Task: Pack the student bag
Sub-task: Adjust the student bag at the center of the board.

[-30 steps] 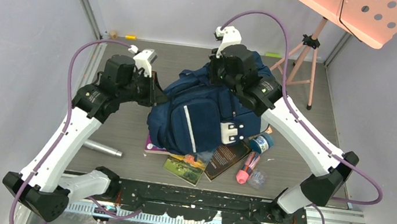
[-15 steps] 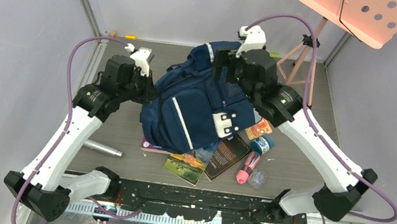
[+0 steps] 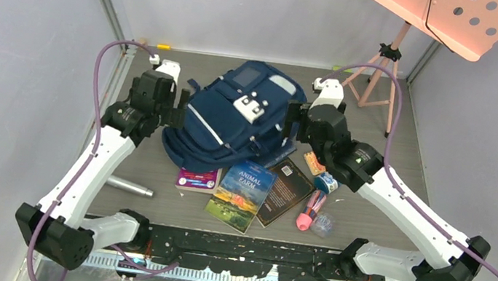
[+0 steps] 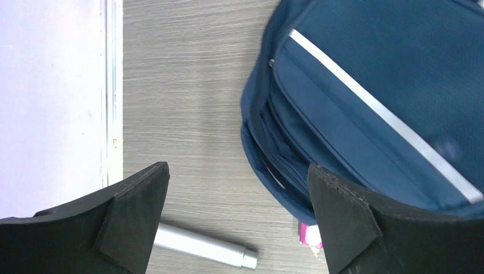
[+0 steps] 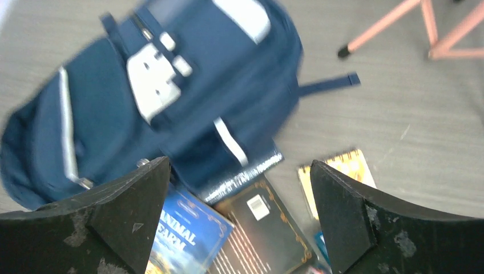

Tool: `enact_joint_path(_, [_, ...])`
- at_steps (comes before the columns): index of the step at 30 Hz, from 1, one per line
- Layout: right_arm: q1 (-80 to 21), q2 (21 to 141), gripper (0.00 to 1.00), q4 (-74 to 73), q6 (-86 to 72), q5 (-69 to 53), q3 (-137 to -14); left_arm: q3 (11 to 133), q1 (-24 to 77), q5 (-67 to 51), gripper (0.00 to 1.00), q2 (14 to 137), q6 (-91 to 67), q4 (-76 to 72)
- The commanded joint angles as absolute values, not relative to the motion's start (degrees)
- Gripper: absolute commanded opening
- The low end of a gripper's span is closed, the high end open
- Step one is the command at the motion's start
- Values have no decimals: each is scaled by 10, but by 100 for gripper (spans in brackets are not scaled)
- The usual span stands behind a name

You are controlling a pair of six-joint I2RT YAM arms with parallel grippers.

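We see the large navy blue fabric backpack (image 3: pixel 230 119) lying front side up on the grey wood-grain table (image 3: pixel 154 164), toward its far middle, between the two arms. Its pale stripes and white patch face the overhead camera. None of its compartments shows an opening, so we cannot tell what is inside. The left gripper (image 4: pixel 237 182) hangs over the bag's left edge with its fingers spread wide and nothing between them. The right gripper (image 5: pixel 240 171) is over the bag's right side, equally spread and empty. Outside the bag, near its front edge, lie a magenta book (image 3: pixel 198 179) partly tucked under it, a blue illustrated paperback titled Animal Farm (image 3: pixel 242 191) and a dark brown book (image 3: pixel 288 190). Farther right are an orange spiral notebook (image 3: pixel 313 163) and a pink marker (image 3: pixel 306 217). A silver metal cylinder (image 3: pixel 128 185) lies apart at the left.
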State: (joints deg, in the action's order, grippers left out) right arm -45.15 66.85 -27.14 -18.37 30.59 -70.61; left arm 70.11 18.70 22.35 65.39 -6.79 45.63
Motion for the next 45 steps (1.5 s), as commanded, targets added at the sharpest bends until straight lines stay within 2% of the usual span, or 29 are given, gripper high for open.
enact_joint_path(1, [-451,647,99,-271,-241,314,-652,672,205,179,94,600,-15,414])
enact_joint_path(5, [-451,637,99,-249,-259,293,-608,654,248,51,94,593,10,384])
enact_joint_path(11, [-450,633,99,-213,-277,245,-559,655,323,-38,95,638,21,386])
enact_joint_path(15, [-448,640,99,-212,-324,262,-537,658,368,-7,95,684,32,395])
enact_joint_path(18, [-448,641,98,-170,-360,243,-507,676,400,93,94,734,32,408])
enact_joint_path(24, [-448,646,95,-122,-387,221,-466,692,408,186,90,794,7,414])
enact_joint_path(34, [-449,642,94,-102,-373,202,-436,670,408,205,89,821,-4,384])
enact_joint_path(38, [-448,634,94,-84,-371,192,-428,671,408,221,85,834,-17,377])
enact_joint_path(43, [-449,630,94,-81,-369,192,-425,658,408,195,84,853,-20,364])
enact_joint_path(44, [-448,629,94,-82,-369,193,-424,659,408,207,77,862,-18,366])
enact_joint_path(45, [-449,627,94,-79,-367,192,-423,661,407,221,65,872,-16,369])
